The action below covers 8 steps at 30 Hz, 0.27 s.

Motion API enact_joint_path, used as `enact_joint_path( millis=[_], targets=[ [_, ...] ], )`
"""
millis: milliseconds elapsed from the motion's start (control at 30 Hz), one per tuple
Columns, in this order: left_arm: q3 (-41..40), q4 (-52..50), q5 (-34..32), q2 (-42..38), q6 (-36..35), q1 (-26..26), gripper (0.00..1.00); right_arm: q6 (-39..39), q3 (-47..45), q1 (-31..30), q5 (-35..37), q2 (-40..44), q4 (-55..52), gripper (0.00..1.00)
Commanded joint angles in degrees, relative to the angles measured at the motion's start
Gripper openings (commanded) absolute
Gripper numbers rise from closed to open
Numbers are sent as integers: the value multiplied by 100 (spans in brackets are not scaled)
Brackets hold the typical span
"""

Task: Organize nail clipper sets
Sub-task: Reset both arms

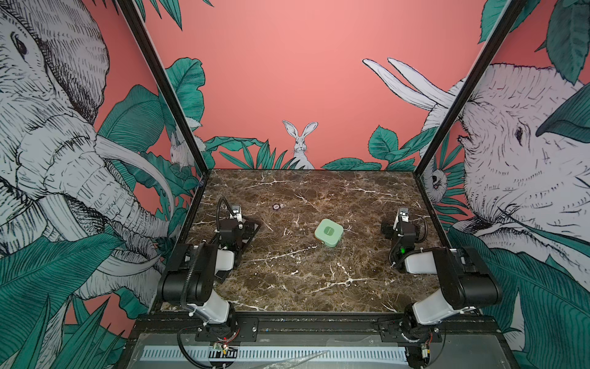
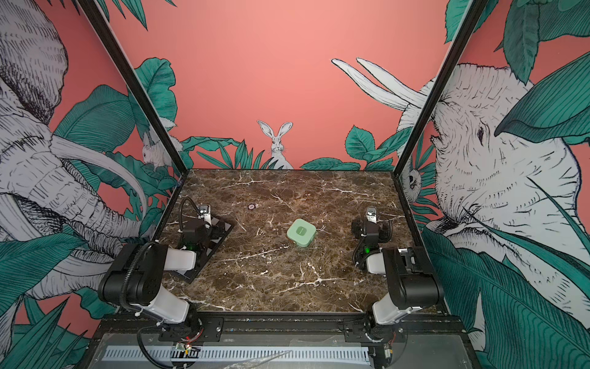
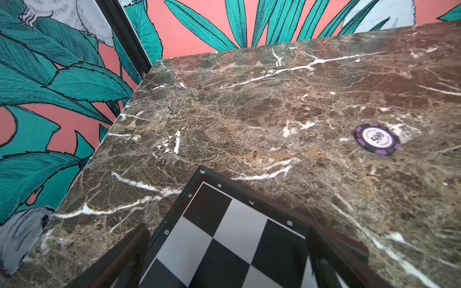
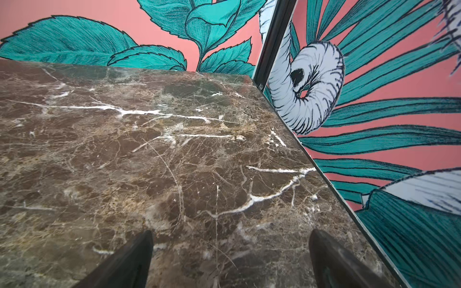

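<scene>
Nail clipper case (image 1: 329, 232) (image 2: 301, 232), mint green with a darker oval on its shut lid, lies flat on the marble surface (image 1: 303, 281) in both top views. It sits between the two arms, nearer the right arm (image 1: 463, 274) than the left arm (image 1: 198, 271), and both are well apart from it. A checkered board (image 2: 220, 234) lies to the left of the case under the left arm's wrist. A small poker chip (image 1: 276, 206) lies behind and to the left of the case, apart from it. From above, the wrists hide the fingers, so their spread cannot be judged there.

In the left wrist view, the left gripper (image 3: 225, 227) has its two dark fingers (image 3: 134, 249) spread wide, pinching nothing. A corner of the checkered board (image 3: 224, 237) shows between them, and whether they touch it cannot be told. The purple poker chip (image 3: 378, 139) lies on the surface (image 3: 249, 112) beyond the board.

In the right wrist view, the right gripper (image 4: 231, 231) likewise has its fingers (image 4: 132, 256) spread wide, with only bare marble (image 4: 124, 162) between and ahead of them, up to the surface's far edge.
</scene>
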State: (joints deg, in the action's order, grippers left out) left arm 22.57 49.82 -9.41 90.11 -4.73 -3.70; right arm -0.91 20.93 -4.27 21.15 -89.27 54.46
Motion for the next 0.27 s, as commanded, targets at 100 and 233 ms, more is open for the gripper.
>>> enact_joint_path(
  millis=[100,233],
  targets=[
    [81,33,43,-99,-52,28,99,-9,123,33,-425,31,-177,99],
    [80,29,44,-101,-46,28,99,-15,114,58,-480,10,-122,99]
  ],
)
